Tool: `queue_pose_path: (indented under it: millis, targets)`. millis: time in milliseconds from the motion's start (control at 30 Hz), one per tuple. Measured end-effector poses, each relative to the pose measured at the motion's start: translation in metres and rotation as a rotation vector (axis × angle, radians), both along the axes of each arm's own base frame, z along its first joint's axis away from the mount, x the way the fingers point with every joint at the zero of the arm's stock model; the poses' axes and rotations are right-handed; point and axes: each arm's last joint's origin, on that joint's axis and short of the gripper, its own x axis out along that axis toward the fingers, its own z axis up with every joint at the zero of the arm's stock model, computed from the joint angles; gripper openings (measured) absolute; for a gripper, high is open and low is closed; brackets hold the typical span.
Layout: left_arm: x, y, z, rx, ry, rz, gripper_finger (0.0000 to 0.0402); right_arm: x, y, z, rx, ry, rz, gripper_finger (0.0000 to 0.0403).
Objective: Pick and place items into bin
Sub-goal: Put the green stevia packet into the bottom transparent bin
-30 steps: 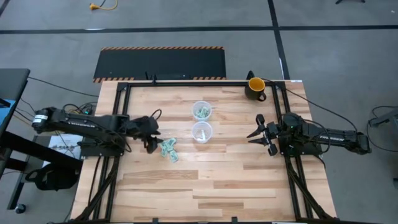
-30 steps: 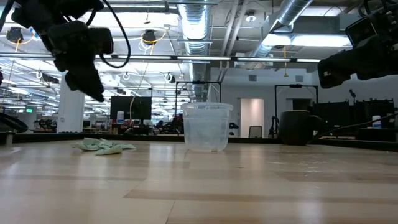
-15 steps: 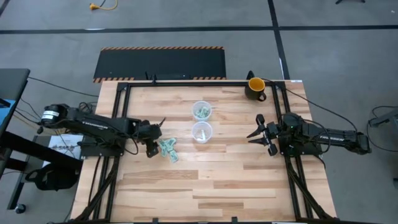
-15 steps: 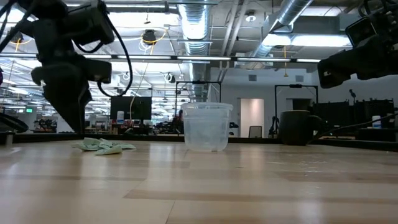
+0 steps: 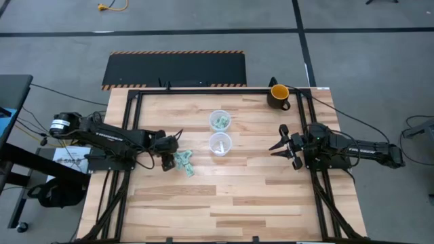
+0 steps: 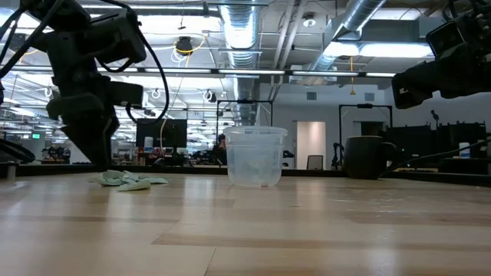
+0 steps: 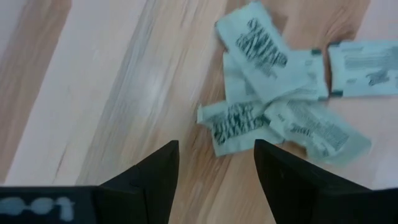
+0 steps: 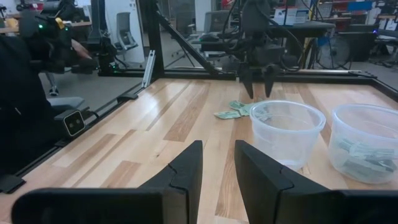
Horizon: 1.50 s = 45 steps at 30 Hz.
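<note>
Several small crumpled green-and-white packets [image 5: 184, 163] lie flat in a loose pile on the wooden table, left of two clear plastic cups. My left gripper [image 5: 167, 158] stands open just left of the pile, fingers pointing down, tips close above the table [image 6: 98, 162]. In the left wrist view the pile [image 7: 273, 93] lies just beyond the open fingers [image 7: 214, 163], untouched. The far cup [image 5: 220, 121] has green packets inside; the near cup [image 5: 220, 144] looks empty. My right gripper [image 5: 282, 145] waits open at the table's right side.
A dark mug with yellow inside [image 5: 278, 95] stands at the far right corner. A black metal frame [image 5: 203, 89] runs along the table's far edge and sides. Bare wood spreads over the near half of the table [image 5: 224, 203]. The right wrist view shows both cups [image 8: 286, 130] ahead.
My left gripper has come down from well above the table until its fingertips are near the tabletop, and has shifted slightly toward the packets. The packets, the cups and my right arm have kept still.
</note>
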Motion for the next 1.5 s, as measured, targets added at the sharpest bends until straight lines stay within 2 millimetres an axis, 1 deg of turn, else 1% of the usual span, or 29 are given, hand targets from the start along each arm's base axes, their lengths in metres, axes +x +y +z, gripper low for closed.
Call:
queue_pose_path:
  millis: [700,1333,1500]
  targets:
    - [0.0012,0.0003,0.0005,0.034,-0.006,-0.055,0.0199,0.0,0.0,0.0,0.0,0.0,0.0,0.0087]
    - [0.003,0.0007,0.0014,0.055,-0.025,-0.063,0.0199,0.0,0.0,0.0,0.0,0.0,0.0,0.0087]
    - [0.0057,0.0007,-0.0071,0.053,0.018,-0.064,0.0199,0.0,0.0,0.0,0.0,0.0,0.0,0.0087]
